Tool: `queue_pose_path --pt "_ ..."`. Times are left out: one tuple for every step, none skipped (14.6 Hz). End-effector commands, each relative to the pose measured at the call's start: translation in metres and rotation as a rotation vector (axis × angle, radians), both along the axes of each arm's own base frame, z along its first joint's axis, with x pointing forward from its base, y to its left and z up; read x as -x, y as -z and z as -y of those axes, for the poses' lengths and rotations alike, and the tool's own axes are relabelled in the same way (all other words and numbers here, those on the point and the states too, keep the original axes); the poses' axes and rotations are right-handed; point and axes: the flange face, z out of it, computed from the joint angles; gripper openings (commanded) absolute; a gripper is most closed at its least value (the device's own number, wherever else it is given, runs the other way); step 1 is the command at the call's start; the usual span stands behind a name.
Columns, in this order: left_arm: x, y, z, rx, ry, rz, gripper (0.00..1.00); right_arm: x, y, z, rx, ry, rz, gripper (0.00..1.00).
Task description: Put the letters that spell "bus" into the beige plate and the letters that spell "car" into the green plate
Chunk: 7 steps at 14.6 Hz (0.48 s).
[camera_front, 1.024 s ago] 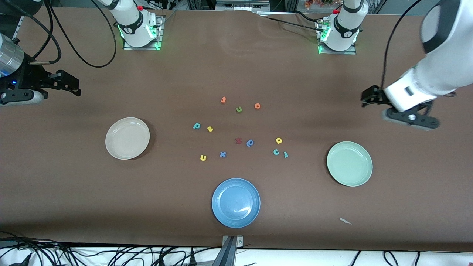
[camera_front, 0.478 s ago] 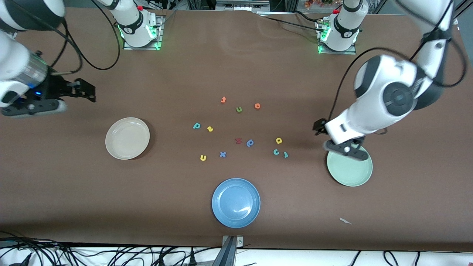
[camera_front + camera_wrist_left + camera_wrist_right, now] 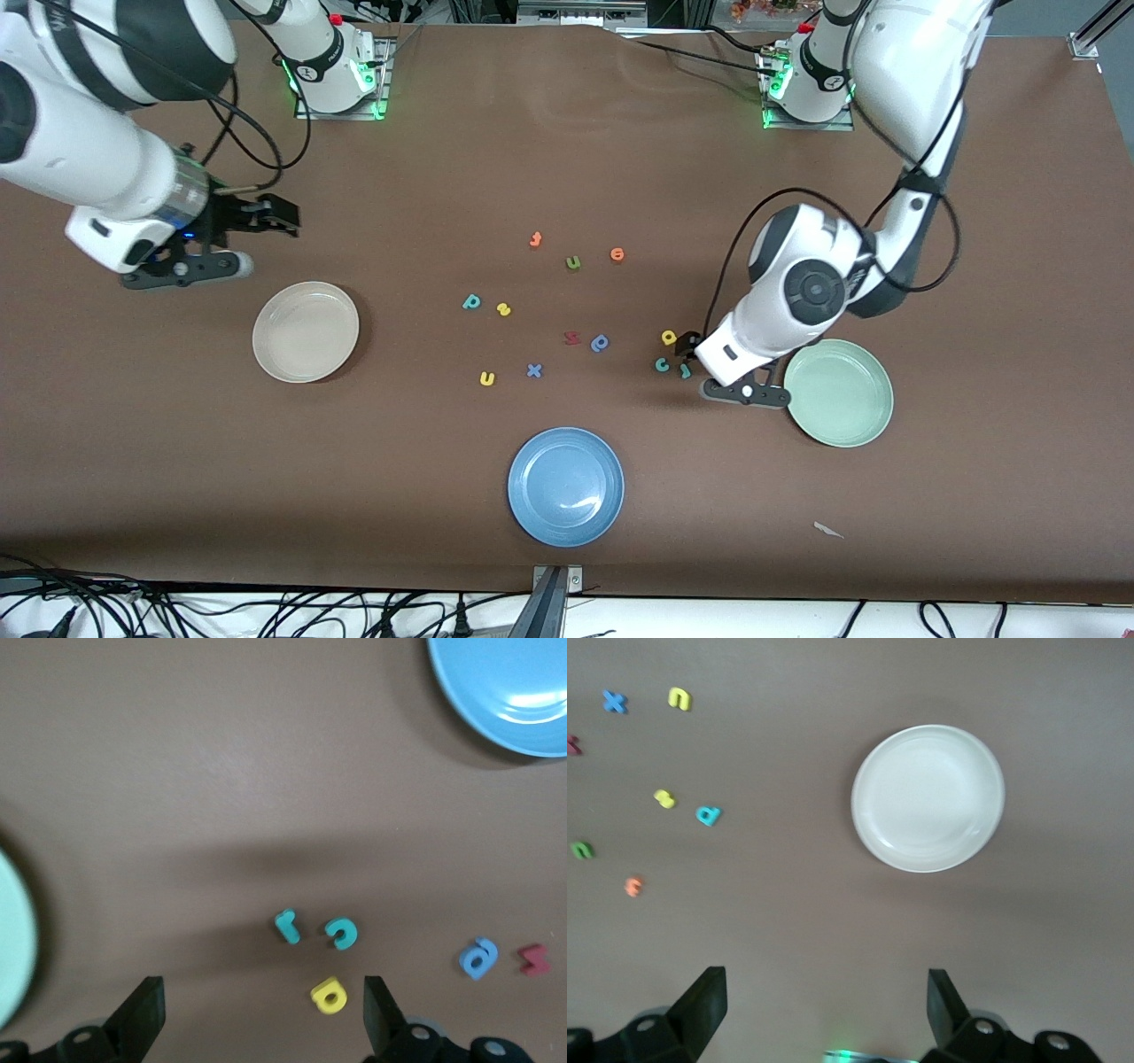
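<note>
Letters (image 3: 662, 364) on the table (image 3: 567, 159), between two plates (image 3: 306, 331)

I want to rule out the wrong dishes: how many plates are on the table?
3. The beige plate lies toward the right arm's end, the green plate toward the left arm's end, and the blue plate between them, nearest the front camera. None seem hidden.

The left arm bends low over the table, its pincer (image 3: 257, 1019) spread wide. The right pincer (image 3: 824, 1010) hangs open, higher up.
</note>
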Motion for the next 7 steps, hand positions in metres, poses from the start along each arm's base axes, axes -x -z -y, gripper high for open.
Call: queue_pose_path --pt "-0.002 0.023 0.003 0.004 -0.064 -0.019 0.68 0.020 0.028 -0.049 0.006 0.132 0.015 1.00" --pt "0.000 0.033 0.005 -0.003 -0.079 -0.035 0.61 0.030 0.039 -0.069 0.013 0.181 0.024 1.00" --pt "0.002 0.042 0.007 -0.009 -0.092 -0.039 0.60 0.037 0.054 -0.082 0.018 0.224 0.032 1.00" --pt "0.001 0.046 0.012 -0.001 -0.099 -0.021 0.60 0.046 0.066 -0.097 0.016 0.259 0.050 1.00" --pt "0.001 0.052 0.014 0.004 -0.100 -0.012 0.60 0.056 0.084 -0.110 0.014 0.287 0.065 1.00" --pt "0.001 0.058 0.015 0.008 -0.101 -0.005 0.60 0.063 0.096 -0.119 0.006 0.319 0.086 1.00" --pt "0.001 0.064 0.016 0.010 -0.100 -0.001 0.60 0.069 0.110 -0.127 -0.003 0.352 0.106 1.00"
